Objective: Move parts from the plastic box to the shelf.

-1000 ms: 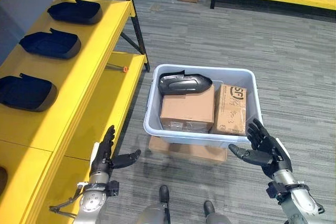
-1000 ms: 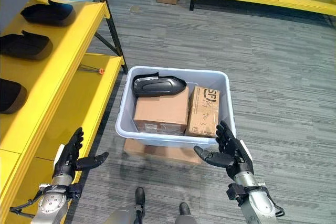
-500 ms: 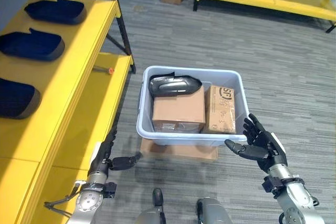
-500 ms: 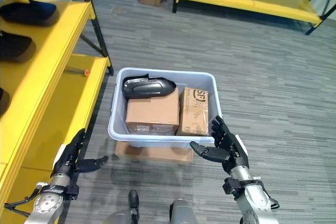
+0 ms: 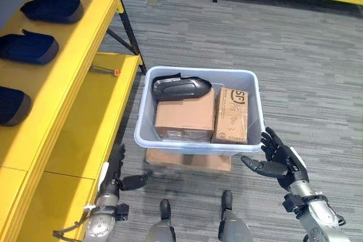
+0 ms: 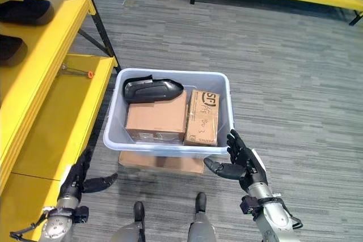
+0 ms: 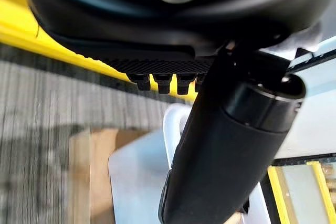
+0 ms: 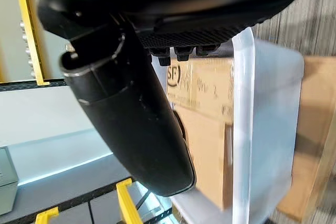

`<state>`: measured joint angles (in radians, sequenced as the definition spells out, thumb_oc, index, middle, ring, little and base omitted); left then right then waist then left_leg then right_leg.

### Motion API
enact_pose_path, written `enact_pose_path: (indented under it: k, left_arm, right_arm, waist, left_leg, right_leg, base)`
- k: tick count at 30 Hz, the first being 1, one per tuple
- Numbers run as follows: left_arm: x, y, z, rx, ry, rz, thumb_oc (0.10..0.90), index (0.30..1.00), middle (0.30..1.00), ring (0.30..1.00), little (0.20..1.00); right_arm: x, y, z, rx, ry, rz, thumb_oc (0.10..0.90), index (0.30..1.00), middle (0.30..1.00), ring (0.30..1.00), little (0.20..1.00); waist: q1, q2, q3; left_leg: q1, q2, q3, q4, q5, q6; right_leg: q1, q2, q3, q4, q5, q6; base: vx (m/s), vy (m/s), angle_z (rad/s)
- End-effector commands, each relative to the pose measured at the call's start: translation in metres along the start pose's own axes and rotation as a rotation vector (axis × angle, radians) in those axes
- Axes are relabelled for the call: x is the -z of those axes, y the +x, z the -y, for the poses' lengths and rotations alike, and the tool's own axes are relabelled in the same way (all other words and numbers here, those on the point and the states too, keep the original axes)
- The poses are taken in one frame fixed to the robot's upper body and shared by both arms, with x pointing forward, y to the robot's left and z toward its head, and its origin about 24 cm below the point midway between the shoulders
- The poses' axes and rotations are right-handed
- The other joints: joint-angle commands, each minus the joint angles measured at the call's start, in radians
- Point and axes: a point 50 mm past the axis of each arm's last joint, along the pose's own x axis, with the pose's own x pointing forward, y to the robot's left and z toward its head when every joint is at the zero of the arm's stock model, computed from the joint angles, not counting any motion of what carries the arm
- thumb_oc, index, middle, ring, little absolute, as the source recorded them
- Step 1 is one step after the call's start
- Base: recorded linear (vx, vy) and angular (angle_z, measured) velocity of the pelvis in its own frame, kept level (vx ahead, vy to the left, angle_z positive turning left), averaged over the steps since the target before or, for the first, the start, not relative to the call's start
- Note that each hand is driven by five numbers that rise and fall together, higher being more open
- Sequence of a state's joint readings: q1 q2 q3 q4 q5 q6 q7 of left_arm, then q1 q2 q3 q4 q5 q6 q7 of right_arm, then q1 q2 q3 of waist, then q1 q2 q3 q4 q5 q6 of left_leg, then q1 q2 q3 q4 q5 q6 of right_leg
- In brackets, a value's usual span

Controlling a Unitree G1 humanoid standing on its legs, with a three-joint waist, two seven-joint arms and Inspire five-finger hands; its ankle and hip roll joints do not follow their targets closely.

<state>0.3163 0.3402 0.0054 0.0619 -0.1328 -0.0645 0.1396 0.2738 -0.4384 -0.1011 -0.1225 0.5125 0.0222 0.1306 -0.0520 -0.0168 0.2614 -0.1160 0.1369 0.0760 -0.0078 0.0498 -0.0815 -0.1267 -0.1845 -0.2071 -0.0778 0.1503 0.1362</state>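
The right hand (image 5: 282, 162) is hovering with fingers spread and thumb out, holding nothing, just off the near right corner of the box (image 5: 146, 128). The left hand (image 5: 116, 175) is hanging low with fingers straight and thumb pointing toward the box, also holding nothing, between the box's near left corner and the shelf (image 5: 76, 123).

Inside the box a dark part (image 5: 180, 88) is lying at the far end, partly on top of the larger of two cartons (image 5: 185, 115); the narrower carton (image 5: 231, 115) is standing beside it. The box is sitting on a cardboard (image 5: 187, 161) carton on the floor.

On the shelf's upper level three dark parts (image 5: 28, 47) are sitting in a row, so the job looks well along. One part is waiting in the box, untouched; it needs grasping and carrying over.
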Motion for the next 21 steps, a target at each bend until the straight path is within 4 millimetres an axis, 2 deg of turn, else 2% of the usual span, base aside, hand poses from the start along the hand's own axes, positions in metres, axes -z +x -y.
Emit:
enact_pose_path:
  k: [1, 6, 10, 11, 16, 21]
  left_arm:
    - [-0.0507, 0.0096, -0.0308, -0.067, 0.076, 0.247, 0.900, 1.000, 1.000, 1.000, 1.000]
    - [-0.0461, 0.0059, -0.0292, -0.061, 0.059, 0.228, 0.900, 1.000, 1.000, 1.000, 1.000]
    - [-0.0445, 0.0050, -0.0286, -0.059, 0.053, 0.222, 0.900, 1.000, 1.000, 1.000, 1.000]
    - [-0.0430, 0.0048, -0.0278, -0.064, 0.034, 0.216, 0.900, 1.000, 1.000, 1.000, 1.000]
    - [-0.0437, 0.0037, -0.0268, -0.063, 0.015, 0.218, 0.900, 1.000, 1.000, 1.000, 1.000]
    - [-0.0449, 0.0039, -0.0224, -0.045, -0.006, 0.223, 0.900, 1.000, 1.000, 1.000, 1.000]
  right_arm:
    - [-0.0496, 0.0022, -0.0040, -0.044, -0.052, 0.245, 0.900, 1.000, 1.000, 1.000, 1.000]
    - [-0.0562, 0.0048, -0.0037, -0.053, -0.087, 0.260, 0.900, 1.000, 1.000, 1.000, 1.000]
    - [-0.0567, 0.0050, -0.0039, -0.057, -0.093, 0.260, 0.900, 1.000, 1.000, 1.000, 1.000]
    - [-0.0545, 0.0053, -0.0048, -0.060, -0.098, 0.248, 0.900, 1.000, 1.000, 1.000, 1.000]
    - [-0.0527, 0.0020, -0.0019, -0.053, -0.107, 0.234, 0.900, 1.000, 1.000, 1.000, 1.000]
    - [-0.0545, 0.0005, 0.0034, -0.046, -0.120, 0.233, 0.900, 1.000, 1.000, 1.000, 1.000]
  waist:
    - [0.008, -0.068, -0.067]
    - [0.014, -0.053, -0.070]
    - [0.016, -0.047, -0.069]
    - [0.017, -0.035, -0.064]
    - [0.010, -0.023, -0.061]
    - [0.004, -0.013, -0.069]
  left_leg:
    - [0.004, 0.022, 0.004, 0.039, -0.056, -0.009]
    - [0.031, 0.055, 0.011, 0.003, -0.034, -0.022]
    - [0.041, 0.063, 0.012, -0.005, -0.031, -0.024]
    - [0.054, 0.074, 0.009, -0.015, -0.024, -0.025]
    - [0.069, 0.094, 0.004, -0.026, -0.007, -0.033]
    - [0.094, 0.134, 0.009, -0.007, 0.023, -0.044]
  right_leg:
    - [0.031, -0.055, -0.032, 0.047, -0.081, 0.037]
    - [0.039, -0.023, -0.029, 0.050, -0.112, 0.023]
    - [0.035, -0.014, -0.021, 0.068, -0.130, 0.017]
    - [0.023, -0.001, 0.000, 0.114, -0.159, 0.005]
    - [0.014, 0.020, 0.017, 0.163, -0.201, -0.016]
    - [0.016, 0.056, 0.026, 0.229, -0.262, -0.048]
  base:
    - [0.05, -0.139, -0.04]
    - [0.05, -0.108, 0.03]
    - [0.02, -0.069, 0.02]
    - [0.02, -0.074, 0.02]
    - [0.03, -0.107, -0.03]
    - [0.03, -0.127, -0.01]
